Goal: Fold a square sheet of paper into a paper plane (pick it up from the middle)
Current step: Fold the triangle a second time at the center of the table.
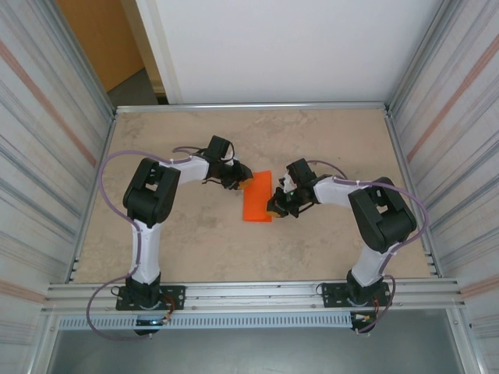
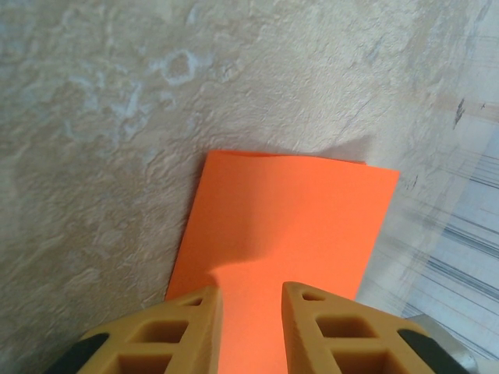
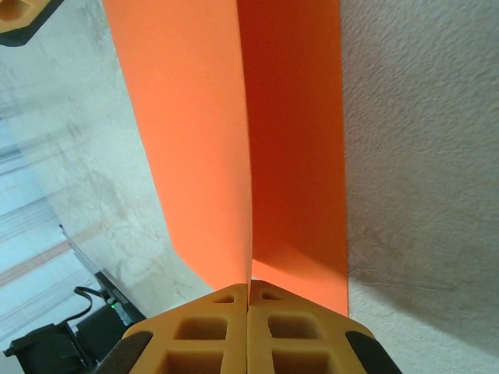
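Top external view, then: where is the orange sheet (image 1: pixel 258 199)?

— It lies near the middle of the beige table (image 1: pixel 195 234), a narrow rectangle running nearly straight from top to bottom, with a gripper at each end.

— Which end has which?

— The left gripper (image 1: pixel 243 185) is at the sheet's upper left edge and the right gripper (image 1: pixel 274 209) at its lower right corner.

— How does the right one stand?

— On the right wrist view its fingers (image 3: pixel 226 327) are pressed together, pinching the sheet where a long crease runs into the seam. One flap rises to the left of the crease.

— And the left?

— On the left wrist view its fingers (image 2: pixel 191 327) stand a narrow gap apart, with orange showing between them. Whether they touch the paper cannot be told.
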